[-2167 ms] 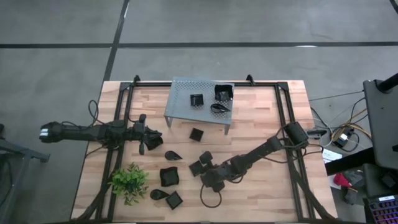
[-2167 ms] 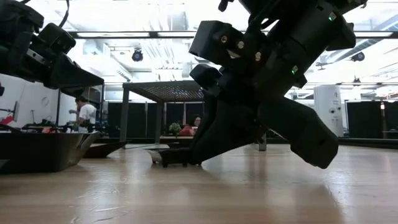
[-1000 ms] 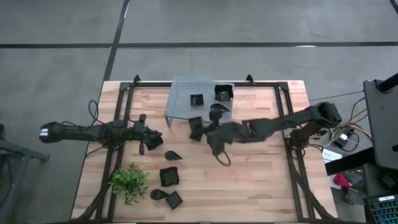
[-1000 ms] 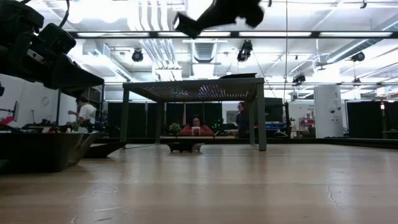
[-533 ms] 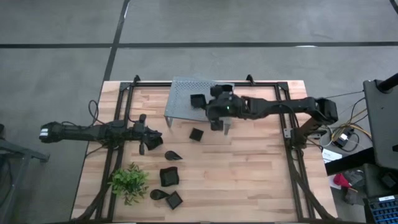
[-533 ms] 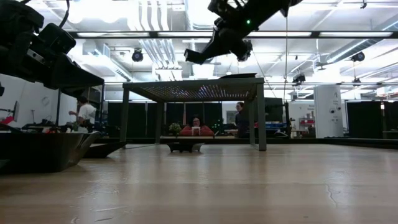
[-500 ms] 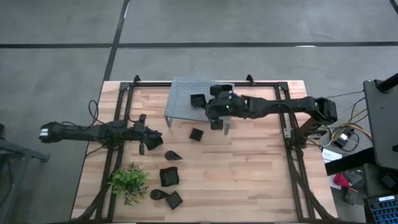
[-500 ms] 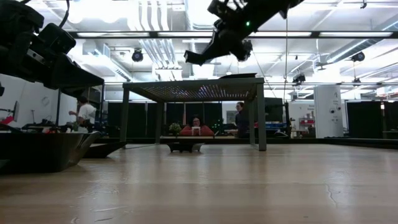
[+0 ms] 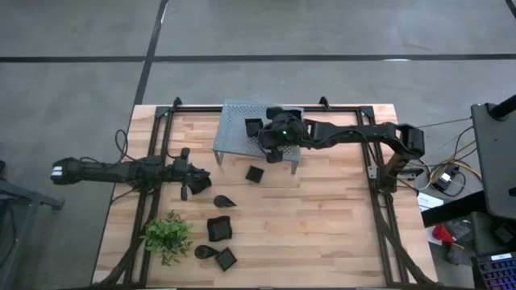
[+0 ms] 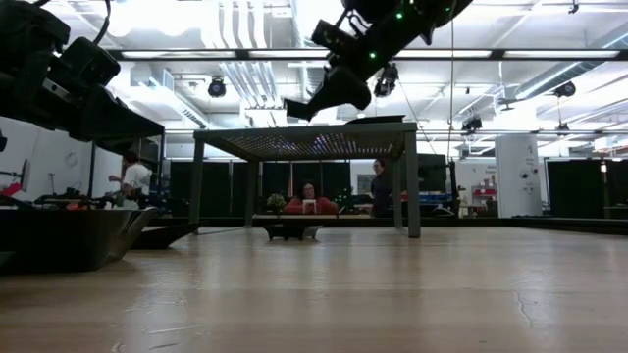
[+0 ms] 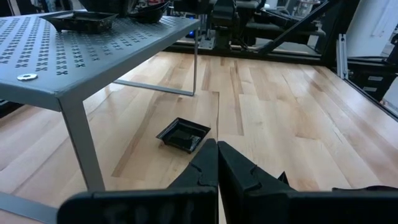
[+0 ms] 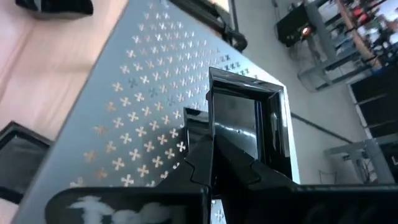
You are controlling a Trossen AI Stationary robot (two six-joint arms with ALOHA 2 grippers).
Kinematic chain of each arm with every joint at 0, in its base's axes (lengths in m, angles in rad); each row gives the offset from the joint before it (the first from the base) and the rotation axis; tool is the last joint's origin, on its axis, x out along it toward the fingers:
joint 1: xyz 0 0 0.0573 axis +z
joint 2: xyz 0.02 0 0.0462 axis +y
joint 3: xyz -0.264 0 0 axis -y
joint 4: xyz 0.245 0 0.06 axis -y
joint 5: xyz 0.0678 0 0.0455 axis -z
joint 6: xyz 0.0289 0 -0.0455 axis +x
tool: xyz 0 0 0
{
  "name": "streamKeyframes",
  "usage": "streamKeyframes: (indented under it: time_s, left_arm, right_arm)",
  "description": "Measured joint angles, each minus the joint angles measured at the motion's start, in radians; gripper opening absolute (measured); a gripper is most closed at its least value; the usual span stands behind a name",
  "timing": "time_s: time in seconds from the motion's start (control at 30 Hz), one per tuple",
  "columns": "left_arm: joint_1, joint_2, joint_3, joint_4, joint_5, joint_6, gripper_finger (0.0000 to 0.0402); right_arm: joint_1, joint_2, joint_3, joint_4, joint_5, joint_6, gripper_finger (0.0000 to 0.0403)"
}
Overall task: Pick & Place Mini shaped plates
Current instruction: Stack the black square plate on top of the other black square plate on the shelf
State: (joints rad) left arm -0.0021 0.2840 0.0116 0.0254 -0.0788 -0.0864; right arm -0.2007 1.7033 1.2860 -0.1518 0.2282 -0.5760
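Note:
My right gripper (image 9: 268,145) hangs over the grey perforated rack (image 9: 234,121), shut on a small square black plate (image 12: 249,118). In the low view it is above the rack top (image 10: 304,142). One square plate (image 9: 254,127) lies flat on the rack; the arm hides whatever else is there. On the table lie a square plate (image 9: 255,173), a teardrop one (image 9: 224,200), a larger one (image 9: 218,229), another teardrop (image 9: 208,252) and a square (image 9: 226,259). My left gripper (image 11: 217,149) waits shut and empty at the table's left (image 9: 187,184). My right gripper pinches the square plate by one rim (image 12: 214,134) between its two fingers. The plate stands on edge ahead of the fingers, its hollow face in view. It is lifted clear above the rack top (image 12: 143,112) and shows tilted in the low view (image 10: 306,103).
A small green plant (image 9: 168,235) stands near the table's near-left corner. A black frame (image 9: 367,153) runs around the table. A plate (image 10: 69,235) sits close to the low camera. Bare wood (image 9: 322,225) lies on the table's near right. People (image 10: 309,201) show in the room behind.
My right gripper, carrying the square plate, has moved from over the table in front of the rack toward the far edge. It now hangs over the rack top and sits higher in the low view. The left arm has kept still.

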Motion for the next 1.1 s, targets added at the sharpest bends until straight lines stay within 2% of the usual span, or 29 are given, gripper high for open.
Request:
streamKeyframes:
  time_s: [0.27,0.5,1.1]
  left_arm:
    - [0.0,0.006,0.0,0.0,0.0,0.0,0.0]
    - [0.0,0.009,0.0,0.0,0.0,0.0,0.0]
    - [0.0,0.009,0.0,0.0,0.0,0.0,0.0]
  right_arm:
    - [-0.008,0.063,0.113,-0.106,0.006,0.062,0.0008]
    - [-0.025,0.095,0.156,-0.215,0.012,0.074,0.0008]
    - [-0.029,0.097,0.155,-0.211,0.036,0.03,0.0009]
